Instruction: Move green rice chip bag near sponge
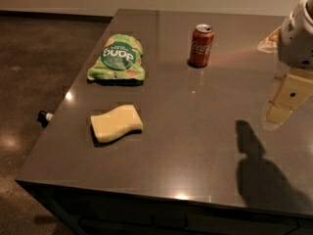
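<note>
The green rice chip bag (117, 58) lies flat at the far left of the dark table (195, 146), its round dark green logo facing up. The pale yellow sponge (116, 124) lies on the table just in front of the bag, with a narrow strip of table between them. My gripper (296, 38) is at the right edge of the view, above the table's right side. It is far from both the bag and the sponge and holds nothing that I can see.
A red soda can (201, 45) stands upright at the back middle of the table, right of the bag. The arm's shadow (259, 170) falls on the front right. The table's left edge drops to a brown floor (34, 82).
</note>
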